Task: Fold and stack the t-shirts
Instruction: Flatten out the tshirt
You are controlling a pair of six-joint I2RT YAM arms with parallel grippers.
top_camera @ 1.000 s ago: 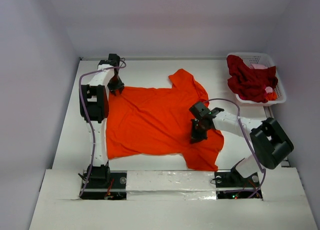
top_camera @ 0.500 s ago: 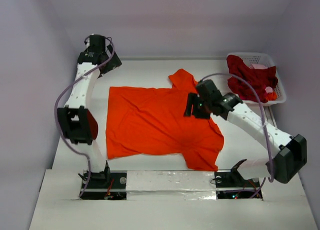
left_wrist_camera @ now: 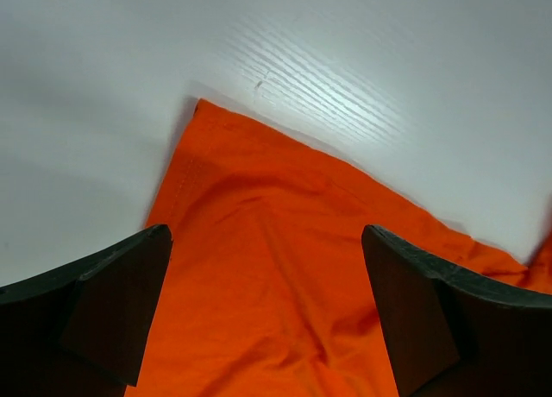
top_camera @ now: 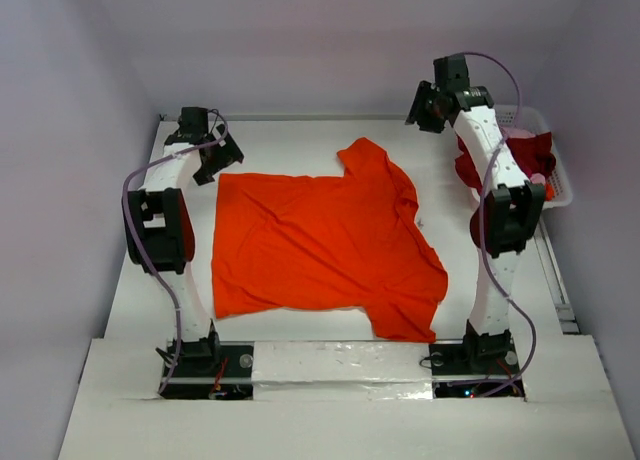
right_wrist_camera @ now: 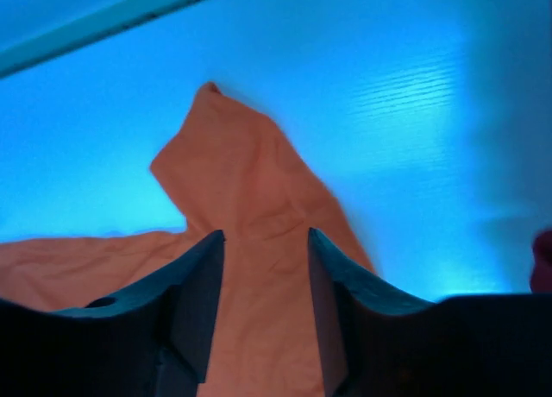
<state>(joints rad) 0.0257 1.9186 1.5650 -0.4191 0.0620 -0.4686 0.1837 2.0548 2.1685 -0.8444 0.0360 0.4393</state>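
A bright orange-red t-shirt [top_camera: 320,242] lies spread flat in the middle of the white table, one sleeve pointing to the far side. My left gripper [top_camera: 218,158] hovers open just off its far-left corner; in the left wrist view the wide-apart fingers [left_wrist_camera: 112,311] frame that corner of the t-shirt [left_wrist_camera: 259,242] with nothing between them. My right gripper [top_camera: 424,110] is raised high at the far right, open and empty [right_wrist_camera: 266,267], looking down on the t-shirt's sleeve [right_wrist_camera: 241,198]. A dark crimson t-shirt [top_camera: 537,152] lies bunched in the basket with a bit of pink cloth [top_camera: 521,133].
The white lattice basket [top_camera: 560,192] stands at the far right corner, partly behind my right arm [top_camera: 500,190]. Grey walls close in the table on three sides. A white ledge [top_camera: 330,365] runs along the near edge between the arm bases.
Both grippers have let go of the orange-red t-shirt and opened. The left one lifted away and settled by the far-left corner. The right arm swung up and back toward the basket.
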